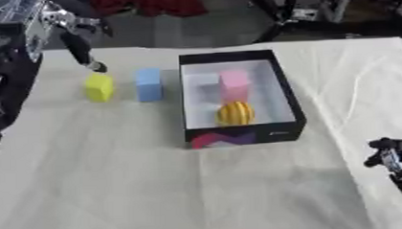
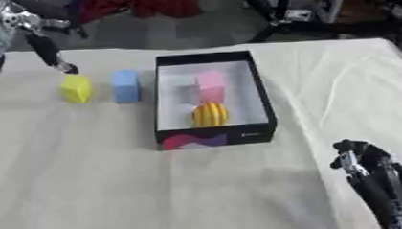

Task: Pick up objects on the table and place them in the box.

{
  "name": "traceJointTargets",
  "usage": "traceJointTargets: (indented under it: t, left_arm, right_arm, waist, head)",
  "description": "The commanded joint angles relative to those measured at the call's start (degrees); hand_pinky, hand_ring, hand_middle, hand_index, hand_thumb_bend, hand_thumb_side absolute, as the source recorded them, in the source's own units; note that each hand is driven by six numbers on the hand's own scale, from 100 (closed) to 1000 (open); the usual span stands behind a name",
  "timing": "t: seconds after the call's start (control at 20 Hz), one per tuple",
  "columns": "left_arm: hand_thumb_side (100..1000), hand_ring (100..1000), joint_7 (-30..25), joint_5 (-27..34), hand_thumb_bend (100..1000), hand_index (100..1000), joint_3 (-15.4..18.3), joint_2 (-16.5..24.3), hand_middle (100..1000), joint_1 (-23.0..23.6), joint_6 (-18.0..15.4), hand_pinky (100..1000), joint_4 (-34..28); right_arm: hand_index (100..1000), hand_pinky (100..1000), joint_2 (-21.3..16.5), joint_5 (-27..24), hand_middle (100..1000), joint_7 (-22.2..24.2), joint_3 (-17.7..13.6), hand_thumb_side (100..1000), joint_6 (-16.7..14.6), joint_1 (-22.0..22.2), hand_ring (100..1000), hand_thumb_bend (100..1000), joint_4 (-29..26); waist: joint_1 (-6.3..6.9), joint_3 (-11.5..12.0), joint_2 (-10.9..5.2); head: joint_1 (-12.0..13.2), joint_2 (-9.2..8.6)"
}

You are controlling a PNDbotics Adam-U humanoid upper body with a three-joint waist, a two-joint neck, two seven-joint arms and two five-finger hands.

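A yellow block (image 1: 99, 86) and a blue block (image 1: 149, 83) stand side by side on the white cloth, left of the black box (image 1: 287, 92). Inside the box lie a pink block (image 1: 234, 84) and a yellow striped ball (image 1: 235, 113). My left hand (image 1: 83, 48) hangs just above and behind the yellow block, a straight finger pointing down at it without touching. My right hand (image 2: 357, 160) rests near the lower right corner, fingers curled, holding nothing.
The table's far edge runs behind the box, with dark stands and red cloth on the floor beyond. My left arm (image 1: 6, 70) fills the left border. White cloth (image 1: 156, 185) stretches in front of the box.
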Motion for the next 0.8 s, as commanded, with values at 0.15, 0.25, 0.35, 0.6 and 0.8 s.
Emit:
traceJointTargets:
  t: [0.15,0.25,0.35,0.6,0.8]
  left_arm:
    - [314,796,1.4,-4.77,430,884,3.17,-0.17,835,-0.46,1.93,820,5.03]
    - [307,793,2.57,-5.52,427,881,3.79,-0.37,832,-0.14,2.31,817,6.04]
    - [305,793,4.0,-5.86,424,883,4.05,-0.5,835,0.37,2.38,816,6.45]
    - [296,793,9.17,-7.04,404,884,4.0,-0.88,835,1.7,3.18,817,6.46]
    - [302,795,13.16,-8.77,399,884,4.04,-1.28,837,2.55,4.22,817,7.05]
  right_arm:
    - [629,711,-0.95,0.04,428,-0.03,-0.26,627,-0.09,-0.38,514,100,-0.57]
    - [629,711,-0.91,0.03,428,-0.02,-0.24,630,-0.09,-0.39,514,100,-0.59]
    - [629,711,-0.88,0.05,428,0.02,-0.21,629,-0.1,-0.43,514,100,-0.6]
    - [629,711,-0.84,0.05,428,-0.01,-0.26,623,-0.14,-0.53,514,100,-0.65]
    - [629,711,-0.77,0.03,428,-0.01,-0.26,628,-0.12,-0.58,514,100,-0.66]
  waist:
    - [0.03,-0.15,-1.53]
    - [0.03,-0.16,-1.47]
    - [0.03,-0.15,-1.41]
    - [-0.05,-0.19,-1.34]
    - [-0.16,-0.21,-1.17]
  head:
    - [-0.55,-0.11]
    - [-0.6,-0.11]
    - [-0.73,-0.11]
    - [-0.93,-0.11]
    - [-0.95,-0.11]
